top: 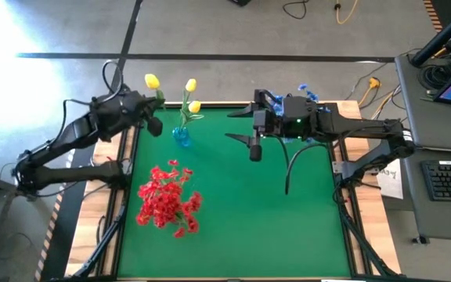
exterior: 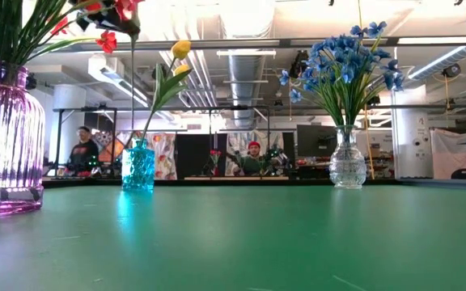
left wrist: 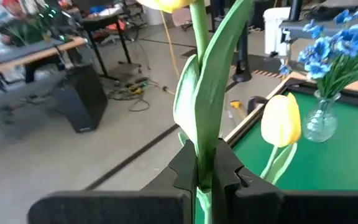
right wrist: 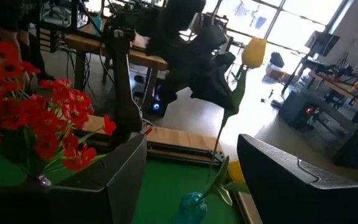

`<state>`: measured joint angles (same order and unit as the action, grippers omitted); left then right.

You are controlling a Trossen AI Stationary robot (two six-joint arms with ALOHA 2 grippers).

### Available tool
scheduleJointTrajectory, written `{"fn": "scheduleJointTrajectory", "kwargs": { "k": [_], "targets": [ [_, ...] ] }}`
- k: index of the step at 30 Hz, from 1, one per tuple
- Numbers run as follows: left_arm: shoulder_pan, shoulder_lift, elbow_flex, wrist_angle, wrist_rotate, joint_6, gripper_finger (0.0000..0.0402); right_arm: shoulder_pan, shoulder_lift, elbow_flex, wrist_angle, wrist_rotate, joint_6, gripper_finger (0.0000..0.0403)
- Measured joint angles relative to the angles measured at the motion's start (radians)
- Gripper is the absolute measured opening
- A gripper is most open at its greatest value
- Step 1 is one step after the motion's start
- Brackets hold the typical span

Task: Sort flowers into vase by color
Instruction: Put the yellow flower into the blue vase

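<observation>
Left pincer (top: 156, 100), clamped on one smooth-stemmed yellow tulip (top: 152, 81). Just right of it: small blue textured glass vase (top: 181, 136), two yellow tulips (top: 192, 95). Nearer: ribbed purple vase, red flowers (top: 168, 199). Right pincer (top: 254, 131) apart, empty; clear vase, blue flowers (exterior: 344, 55) behind.

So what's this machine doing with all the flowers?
It is sorting artificial flowers into vases by colour. The left end effector is shut on the green stem of a yellow flower, holding it near the table's far left corner, close to the small blue vase that already has two yellow flowers. The right end effector is open and empty above the green table. The red flowers and the blue flowers already stand in their own vases.
</observation>
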<state>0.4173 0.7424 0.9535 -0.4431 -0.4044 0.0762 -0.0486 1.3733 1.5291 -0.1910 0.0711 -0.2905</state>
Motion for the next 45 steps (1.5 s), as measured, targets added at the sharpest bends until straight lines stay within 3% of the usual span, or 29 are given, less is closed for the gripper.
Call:
{"fn": "scheduleJointTrajectory", "kwargs": {
  "k": [5,12,18,25,33,45],
  "targets": [
    [0.142,0.034,0.0,0.029,0.183,-0.029,0.0001,0.0,-0.006,-0.001,-0.02,0.0,0.011,0.0244],
    [0.235,0.092,0.0,0.053,0.23,-0.036,0.0001,0.0,-0.006,-0.005,-0.048,0.001,0.038,0.0244],
    [0.236,0.108,0.0,0.052,0.268,-0.036,0.0001,-0.002,-0.006,-0.007,-0.06,0.016,0.049,0.0244],
    [0.236,0.087,0.041,0.032,0.269,-0.034,0.0001,-0.005,-0.006,-0.007,-0.069,0.116,0.056,0.0244],
    [0.234,0.087,0.072,-0.032,0.366,-0.057,0.0001,-0.009,-0.005,-0.007,-0.067,0.115,0.055,0.0244],
    [0.234,0.114,0.043,-0.032,0.37,-0.089,0.0001,-0.011,-0.005,-0.007,-0.067,0.115,0.054,0.0244]
  ]
}}
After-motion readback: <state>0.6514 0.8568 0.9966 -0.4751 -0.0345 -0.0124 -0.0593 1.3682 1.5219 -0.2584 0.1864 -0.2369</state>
